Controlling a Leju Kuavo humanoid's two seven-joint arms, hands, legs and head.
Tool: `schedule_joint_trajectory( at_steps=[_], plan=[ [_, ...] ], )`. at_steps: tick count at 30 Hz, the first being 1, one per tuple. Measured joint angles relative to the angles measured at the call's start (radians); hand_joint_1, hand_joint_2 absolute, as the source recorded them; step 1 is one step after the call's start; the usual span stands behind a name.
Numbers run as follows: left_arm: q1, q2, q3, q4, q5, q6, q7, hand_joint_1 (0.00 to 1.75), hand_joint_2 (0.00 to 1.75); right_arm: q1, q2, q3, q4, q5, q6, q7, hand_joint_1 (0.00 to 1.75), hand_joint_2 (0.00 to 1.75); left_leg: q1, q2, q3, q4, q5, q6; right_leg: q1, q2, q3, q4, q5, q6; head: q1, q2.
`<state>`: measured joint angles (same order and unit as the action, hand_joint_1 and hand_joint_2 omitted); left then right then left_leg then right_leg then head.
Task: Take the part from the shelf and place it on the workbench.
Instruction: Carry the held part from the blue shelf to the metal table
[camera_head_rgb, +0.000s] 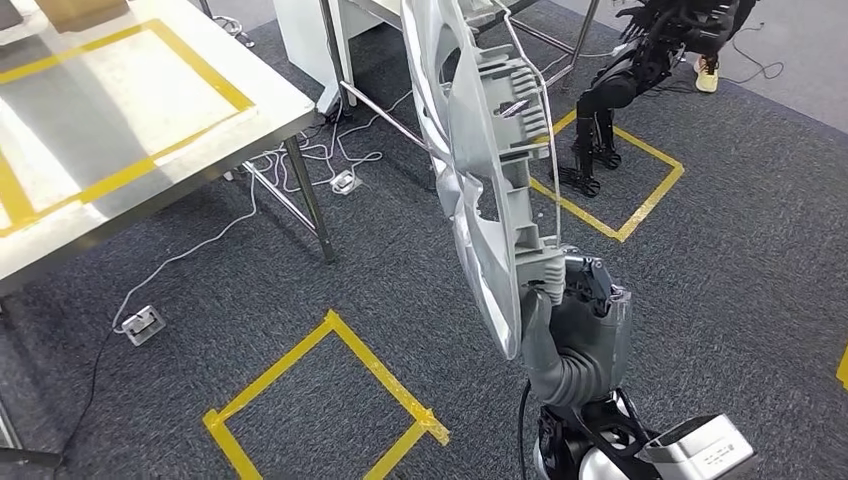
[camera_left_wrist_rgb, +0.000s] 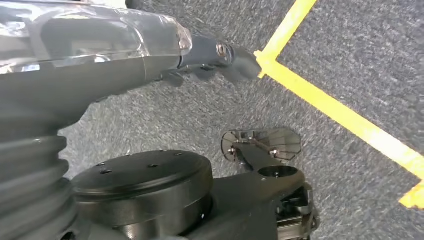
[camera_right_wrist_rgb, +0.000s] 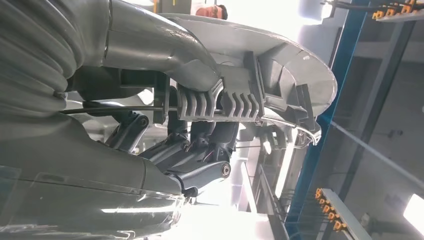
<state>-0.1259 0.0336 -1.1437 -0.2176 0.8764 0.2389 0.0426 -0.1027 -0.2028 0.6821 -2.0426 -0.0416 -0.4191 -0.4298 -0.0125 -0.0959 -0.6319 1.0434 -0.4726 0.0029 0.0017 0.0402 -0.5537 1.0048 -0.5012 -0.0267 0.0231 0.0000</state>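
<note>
The right hand (camera_head_rgb: 572, 310) grips the big silver part (camera_head_rgb: 480, 150) upright, right of the workbench (camera_head_rgb: 150, 110); the left hand (camera_left_wrist_rgb: 150, 55) hangs over carpet, open and empty.

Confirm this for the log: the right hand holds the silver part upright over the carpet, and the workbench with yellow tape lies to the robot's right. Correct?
Not quite. The right hand does hold the silver part upright over the carpet, but the workbench with yellow tape lies to the robot's left, as the head view shows.

the right hand (camera_head_rgb: 570, 310) grips the lower edge of a large silver plastic wheel-cover part (camera_head_rgb: 480, 150), held upright beside a pale yellow-taped workbench (camera_head_rgb: 150, 110).
</note>
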Motion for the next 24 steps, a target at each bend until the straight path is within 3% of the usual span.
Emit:
schedule_joint_trajectory(
  at_steps=[1,3,5,6,8,9,10,12,14,15,17,18,20,21,22,24],
  plan=[
    [0.0,0.001,0.0,0.0,-0.001,-0.001,-0.012,0.0,1.75,0.001,0.0,0.001,-0.002,0.007,-0.003,0.004,1.75,1.75,-0.001,0.029,-0.011,0.021,-0.017,-0.005,-0.002,-0.012,0.005,-0.01,0.004,-0.001,-0.005,0.0],
    [-0.001,0.001,0.0,0.0,0.0,-0.002,-0.043,0.0,1.75,0.001,0.0,0.001,-0.009,0.022,-0.006,0.023,1.75,1.75,0.003,0.088,-0.057,0.117,-0.074,-0.018,-0.004,-0.039,0.011,-0.021,0.008,-0.002,-0.015,0.0],
    [-0.001,-0.001,0.001,0.0,0.004,-0.005,-0.081,0.0,1.75,-0.004,0.0,0.001,-0.013,0.042,-0.004,0.053,1.75,1.75,0.017,0.097,-0.11,0.224,-0.115,-0.033,-0.007,-0.066,0.012,-0.02,0.006,-0.001,-0.022,0.0],
    [-0.001,-0.003,0.001,-0.001,0.001,-0.008,-0.101,0.0,1.75,-0.008,0.0,0.001,-0.012,0.056,0.0,0.064,1.75,1.75,0.024,0.098,-0.12,0.242,-0.111,-0.041,-0.009,-0.079,0.012,-0.019,0.004,0.002,-0.024,0.0],
    [-0.01,-0.021,0.006,-0.012,-0.058,-0.024,-0.143,0.0,1.75,-0.033,0.002,-0.002,-0.005,0.106,0.043,0.064,1.75,1.75,0.035,0.117,-0.084,0.172,-0.055,-0.055,-0.017,-0.101,0.012,-0.012,-0.002,0.014,-0.029,0.0],
    [-0.018,-0.034,0.019,-0.022,-0.138,-0.046,-0.148,0.0,1.75,-0.048,0.005,-0.007,0.0,0.136,0.083,0.066,1.75,1.75,0.035,0.146,-0.051,0.111,-0.028,-0.063,-0.02,-0.111,0.013,-0.006,-0.007,0.022,-0.033,0.0],
    [-0.025,-0.049,0.046,-0.029,-0.263,-0.074,-0.139,0.0,1.75,-0.056,0.01,-0.011,0.001,0.157,0.116,0.079,1.75,1.75,0.032,0.177,-0.022,0.057,-0.009,-0.062,-0.021,-0.122,0.014,0.001,-0.014,0.032,-0.041,0.0],
    [-0.02,-0.074,0.155,-0.034,-0.621,-0.123,-0.08,0.0,1.75,-0.055,0.021,-0.011,-0.009,0.159,0.117,0.133,1.75,1.75,0.023,0.211,0.003,0.011,-0.007,-0.045,-0.017,-0.142,0.023,0.007,-0.024,0.047,-0.043,0.0],
    [-0.003,-0.087,0.301,-0.028,-0.978,-0.138,-0.034,0.0,1.75,-0.057,0.022,-0.001,-0.024,0.139,0.057,0.172,1.75,1.75,0.021,0.188,0.003,0.01,-0.009,-0.02,-0.015,-0.165,0.033,0.003,-0.03,0.056,-0.031,0.0],
    [0.004,-0.088,0.371,-0.024,-1.099,-0.141,-0.021,0.0,1.75,-0.062,0.021,0.003,-0.028,0.133,0.033,0.18,1.75,1.75,0.022,0.173,0.003,0.009,-0.009,-0.012,-0.017,-0.161,0.035,0.007,-0.04,0.06,-0.025,0.0],
    [0.012,-0.087,0.492,-0.017,-1.184,-0.146,-0.012,0.0,1.75,-0.063,0.018,0.007,-0.035,0.131,0.0,0.188,1.75,1.75,0.022,0.138,0.004,0.008,-0.006,0.003,-0.024,-0.119,0.018,0.064,-0.085,0.064,-0.019,0.0],
    [0.014,-0.088,0.543,-0.015,-1.16,-0.149,-0.016,0.0,1.75,-0.063,0.016,0.007,-0.038,0.135,-0.015,0.19,1.75,1.75,0.02,0.121,0.004,0.008,-0.005,0.009,-0.025,-0.086,-0.007,0.124,-0.118,0.064,-0.014,0.0],
    [0.022,-0.095,0.632,-0.013,-1.076,-0.153,-0.041,0.0,1.75,-0.064,0.008,0.008,-0.044,0.148,-0.046,0.197,1.75,1.75,0.015,0.086,0.004,0.008,-0.004,0.016,-0.021,-0.053,-0.072,0.256,-0.168,0.058,-0.002,0.0],
    [0.028,-0.097,0.669,-0.011,-1.047,-0.151,-0.055,0.0,1.75,-0.066,0.002,0.009,-0.048,0.153,-0.059,0.202,1.75,1.75,0.012,0.07,0.004,0.008,-0.004,0.018,-0.018,-0.047,-0.093,0.288,-0.168,0.053,0.003,0.0],
    [0.033,-0.098,0.701,-0.01,-1.029,-0.147,-0.068,0.0,1.75,-0.07,-0.004,0.01,-0.055,0.155,-0.068,0.208,1.75,1.75,0.009,0.055,0.006,0.009,-0.003,0.019,-0.015,-0.043,-0.099,0.284,-0.148,0.046,0.008,0.0],
    [0.039,-0.099,0.753,-0.007,-1.008,-0.141,-0.094,0.0,1.75,-0.084,-0.015,0.013,-0.075,0.156,-0.075,0.22,1.75,1.75,0.005,0.028,0.008,0.009,-0.003,0.019,-0.007,-0.02,-0.069,0.179,-0.066,0.027,0.012,0.0]
  ],
)
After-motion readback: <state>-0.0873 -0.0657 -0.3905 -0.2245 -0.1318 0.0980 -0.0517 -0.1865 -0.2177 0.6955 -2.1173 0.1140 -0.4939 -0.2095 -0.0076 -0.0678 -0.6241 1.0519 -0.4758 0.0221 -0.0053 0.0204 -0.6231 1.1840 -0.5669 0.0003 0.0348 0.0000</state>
